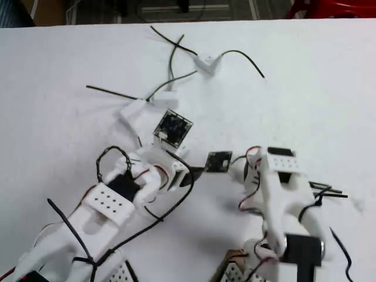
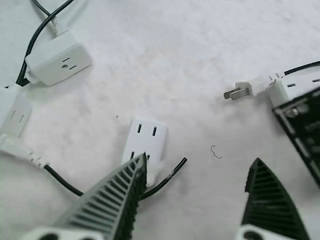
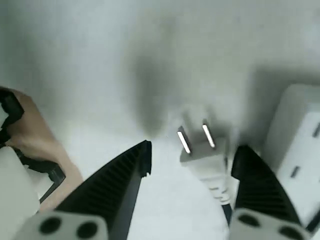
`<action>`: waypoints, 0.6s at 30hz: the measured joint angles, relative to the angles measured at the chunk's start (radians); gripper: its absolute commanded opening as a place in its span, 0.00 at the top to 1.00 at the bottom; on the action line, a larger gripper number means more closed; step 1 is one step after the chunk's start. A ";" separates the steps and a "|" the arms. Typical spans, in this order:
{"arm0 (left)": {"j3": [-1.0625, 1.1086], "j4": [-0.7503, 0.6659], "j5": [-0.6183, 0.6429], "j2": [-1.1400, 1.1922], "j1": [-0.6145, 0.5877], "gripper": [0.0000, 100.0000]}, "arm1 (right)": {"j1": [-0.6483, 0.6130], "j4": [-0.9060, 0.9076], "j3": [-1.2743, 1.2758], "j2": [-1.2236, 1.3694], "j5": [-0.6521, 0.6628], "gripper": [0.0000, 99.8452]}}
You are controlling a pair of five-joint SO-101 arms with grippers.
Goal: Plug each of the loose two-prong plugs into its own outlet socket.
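The left tool [image 2: 200,161] hung over the white tabletop [image 2: 200,40] with its jaws apart, one fingertip overlapping the edge of a white outlet socket [image 2: 145,140] that lay flat, slots up. A two-prong plug [image 2: 239,92] lay well apart from that socket, its prongs bare. The right tool [image 3: 195,147] was also spread wide, with a white plug [image 3: 202,157] lying between its fingers, close to one of them. A socket block [image 3: 300,145] sat just beside it.
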 measured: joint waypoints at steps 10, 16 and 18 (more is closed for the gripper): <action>0.000 -0.005 0.000 0.000 0.000 0.69 | 0.117 0.087 -0.305 0.258 0.005 0.96; 0.023 -0.048 0.000 0.000 0.000 0.69 | 0.103 0.249 -0.451 0.270 -0.100 0.96; 0.023 -0.054 0.000 0.000 0.000 0.69 | 0.054 0.290 -0.519 0.270 -0.210 0.96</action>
